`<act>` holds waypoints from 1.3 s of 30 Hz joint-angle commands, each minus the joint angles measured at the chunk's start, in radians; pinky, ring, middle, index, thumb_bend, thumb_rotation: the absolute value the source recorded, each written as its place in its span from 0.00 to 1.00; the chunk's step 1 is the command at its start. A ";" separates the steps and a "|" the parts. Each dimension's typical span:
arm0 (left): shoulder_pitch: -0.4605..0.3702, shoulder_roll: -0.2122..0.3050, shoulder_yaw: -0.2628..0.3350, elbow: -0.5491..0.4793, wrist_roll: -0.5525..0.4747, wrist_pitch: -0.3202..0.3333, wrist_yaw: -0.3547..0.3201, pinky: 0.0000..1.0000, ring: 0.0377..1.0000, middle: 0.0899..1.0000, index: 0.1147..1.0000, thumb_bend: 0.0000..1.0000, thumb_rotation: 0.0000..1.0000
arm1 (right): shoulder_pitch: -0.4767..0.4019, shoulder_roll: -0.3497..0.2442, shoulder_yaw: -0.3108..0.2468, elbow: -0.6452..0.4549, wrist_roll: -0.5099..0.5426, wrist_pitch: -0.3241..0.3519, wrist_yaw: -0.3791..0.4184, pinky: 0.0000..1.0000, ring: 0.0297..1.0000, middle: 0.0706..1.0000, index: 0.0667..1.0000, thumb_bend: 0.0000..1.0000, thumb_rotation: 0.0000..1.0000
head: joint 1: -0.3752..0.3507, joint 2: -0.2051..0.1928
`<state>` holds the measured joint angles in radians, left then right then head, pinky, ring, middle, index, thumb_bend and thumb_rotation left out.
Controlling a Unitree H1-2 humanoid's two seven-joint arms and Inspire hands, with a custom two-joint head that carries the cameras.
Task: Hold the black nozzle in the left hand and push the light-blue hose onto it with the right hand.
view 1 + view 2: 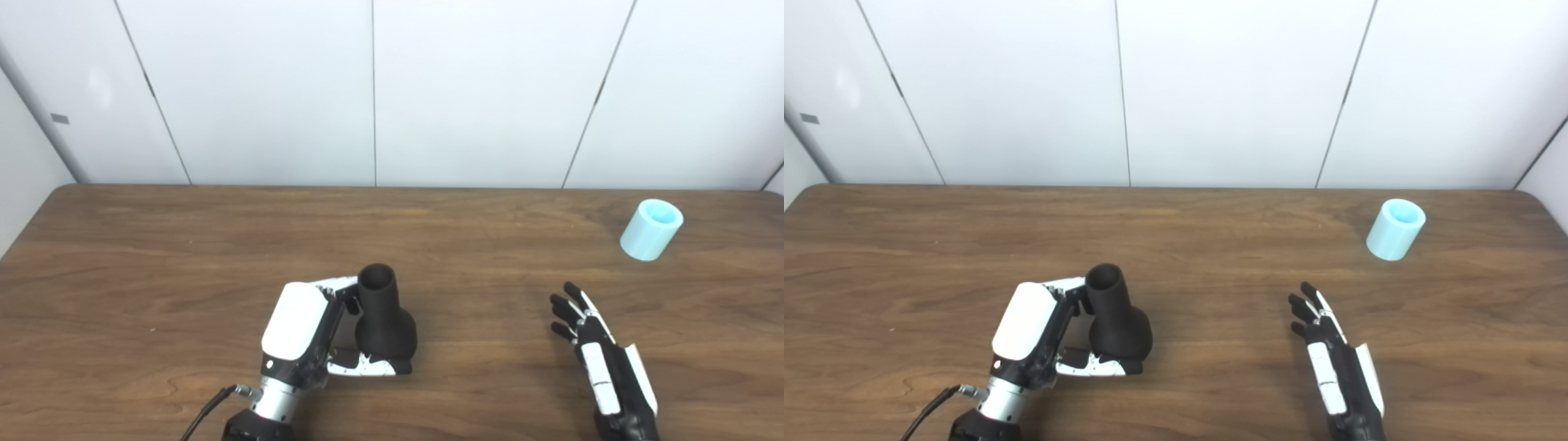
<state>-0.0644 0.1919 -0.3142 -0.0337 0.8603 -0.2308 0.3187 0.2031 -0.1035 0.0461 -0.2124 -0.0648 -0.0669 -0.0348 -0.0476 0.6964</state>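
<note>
The black nozzle [384, 321] stands upright on the wooden table [184, 245], narrow open neck on top and bulbous base below. My left hand [306, 334] wraps it from the left, fingers at the neck and thumb along the base, so it is shut on the nozzle. The light-blue hose [651, 229], a short hollow cylinder, stands upright at the far right of the table. My right hand [597, 343] hovers low near the front right, fingers spread and empty, well short of the hose.
White wall panels [478, 92] rise behind the table's far edge. A black cable [205, 413] trails from the left wrist toward the front edge. Bare wood lies between the nozzle and the hose.
</note>
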 commanded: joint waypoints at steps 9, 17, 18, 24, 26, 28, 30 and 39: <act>0.015 0.039 -0.045 0.128 0.067 -0.061 0.060 0.32 0.41 0.40 0.45 0.47 0.00 | -0.005 0.040 0.006 -0.064 0.040 0.030 0.001 0.83 0.89 0.87 0.91 0.45 0.93 | -0.026 0.013; 0.014 0.059 -0.058 0.160 0.096 -0.056 0.068 0.32 0.41 0.39 0.45 0.47 0.00 | -0.014 0.014 -0.043 -0.147 0.074 0.087 -0.004 0.83 0.89 0.87 0.90 0.47 0.96 | -0.040 0.021; 0.014 0.060 -0.061 0.167 0.099 -0.056 0.069 0.32 0.41 0.39 0.45 0.47 0.00 | -0.015 0.010 -0.050 -0.156 0.077 0.092 -0.003 0.83 0.89 0.87 0.90 0.46 0.97 | -0.043 0.024; 0.006 0.068 -0.085 0.201 0.125 -0.035 0.059 0.35 0.43 0.39 0.43 0.48 0.00 | -0.017 -0.003 -0.081 -0.185 0.077 0.116 0.002 0.82 0.87 0.85 0.89 0.49 0.95 | -0.039 0.026; 0.003 0.069 -0.092 0.213 0.133 -0.029 0.058 0.35 0.43 0.39 0.42 0.48 0.00 | -0.016 -0.004 -0.086 -0.187 0.072 0.116 0.004 0.82 0.87 0.84 0.88 0.49 0.95 | -0.039 0.028; 0.001 0.070 -0.097 0.222 0.138 -0.016 0.046 0.36 0.44 0.39 0.42 0.48 0.00 | -0.012 -0.006 -0.088 -0.191 0.070 0.119 0.007 0.82 0.87 0.84 0.88 0.49 0.95 | -0.037 0.029; -0.001 0.072 -0.105 0.232 0.141 -0.004 0.039 0.38 0.45 0.38 0.42 0.48 0.00 | -0.008 -0.008 -0.089 -0.194 0.073 0.120 0.011 0.83 0.88 0.85 0.88 0.49 0.96 | -0.037 0.030; 0.005 0.063 -0.123 0.246 0.105 0.077 -0.069 0.39 0.44 0.36 0.44 0.48 0.00 | -0.003 -0.018 -0.092 -0.187 0.062 0.106 0.020 0.81 0.86 0.85 0.89 0.49 0.96 | -0.021 0.033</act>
<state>-0.1609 0.2443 -0.4088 0.0770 0.9684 -0.1667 0.2706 0.2033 -0.1124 -0.0379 -0.3596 0.0065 0.0704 -0.0230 -0.0675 0.7286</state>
